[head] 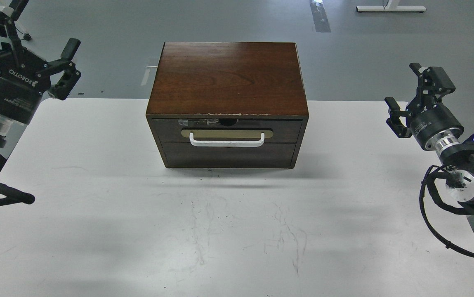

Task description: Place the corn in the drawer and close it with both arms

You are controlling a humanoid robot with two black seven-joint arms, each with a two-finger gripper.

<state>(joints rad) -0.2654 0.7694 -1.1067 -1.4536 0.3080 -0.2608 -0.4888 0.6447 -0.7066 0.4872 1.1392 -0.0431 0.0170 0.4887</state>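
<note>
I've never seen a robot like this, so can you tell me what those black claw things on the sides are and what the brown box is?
You are looking through the robot's own eyes, down at a white table. The black claws are its hands, called grippers: the left gripper and the right gripper. Both are open and hold nothing. The brown box is a small wooden cabinet. Its drawer, the one with the white handle, is shut. No corn can be seen anywhere.
</note>
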